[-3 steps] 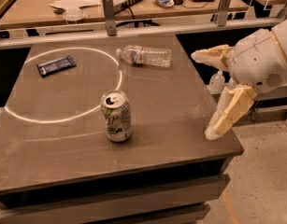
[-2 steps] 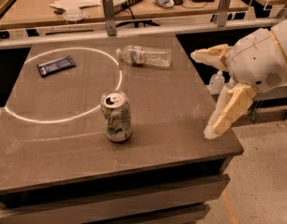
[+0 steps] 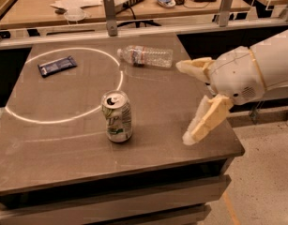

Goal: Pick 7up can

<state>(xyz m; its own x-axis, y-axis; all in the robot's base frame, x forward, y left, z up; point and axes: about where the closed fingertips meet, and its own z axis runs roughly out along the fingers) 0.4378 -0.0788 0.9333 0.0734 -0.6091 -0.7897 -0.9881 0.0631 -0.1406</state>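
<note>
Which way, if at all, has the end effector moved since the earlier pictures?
Yes. The end effector, open, has shifted left, further in from the right edge of the table, towards the 7up can, which has not moved.

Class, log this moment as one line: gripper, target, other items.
gripper: open, right of 7up can, apart | can: upright on table, ungrasped | other: water bottle lying, snack bar wrapper

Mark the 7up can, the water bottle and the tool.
7up can (image 3: 117,118): camera view, middle of its upright side.
water bottle (image 3: 148,56): camera view, middle of its clear, lying body.
tool (image 3: 183,102): camera view, midway between its open fingertips, right of the can, apart from it.
</note>
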